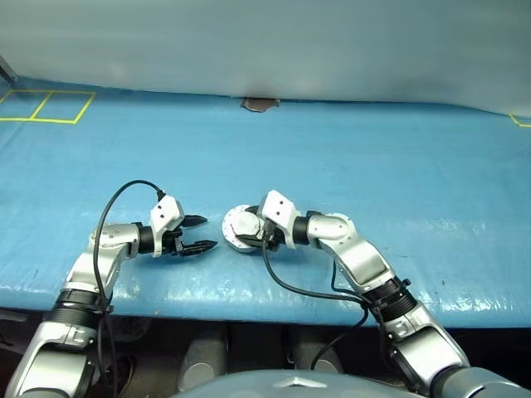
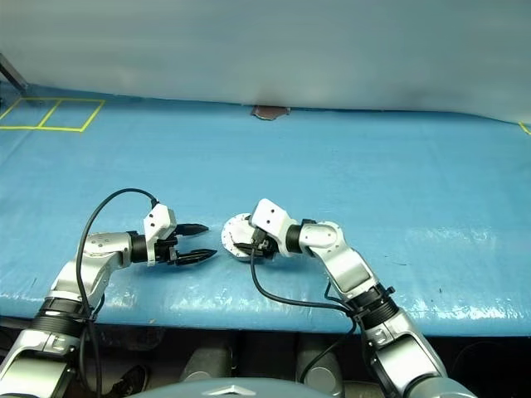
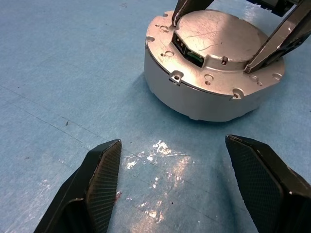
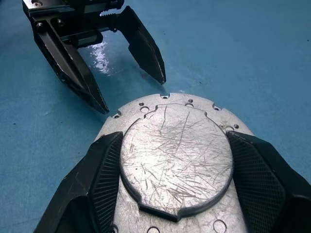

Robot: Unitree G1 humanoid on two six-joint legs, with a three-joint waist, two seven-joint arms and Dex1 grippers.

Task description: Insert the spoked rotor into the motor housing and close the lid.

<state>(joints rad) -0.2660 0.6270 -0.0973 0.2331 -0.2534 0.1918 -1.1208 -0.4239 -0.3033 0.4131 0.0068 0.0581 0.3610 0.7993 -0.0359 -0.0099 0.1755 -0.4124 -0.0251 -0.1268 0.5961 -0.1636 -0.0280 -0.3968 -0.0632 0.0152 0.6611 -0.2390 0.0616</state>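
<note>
Scratched grey metal: we see the lid [image 4: 176, 158] closed on the motor housing [image 3: 194, 94].
Rigid, heavy, slick; our right gripper [image 4: 175, 167] spans its raised plate, our left gripper [image 3: 187, 182] gapes empty.

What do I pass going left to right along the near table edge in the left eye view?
Left gripper, open over the blue mat → closed motor housing with its lid shut on top → right gripper, its fingers either side of the lid.
</note>
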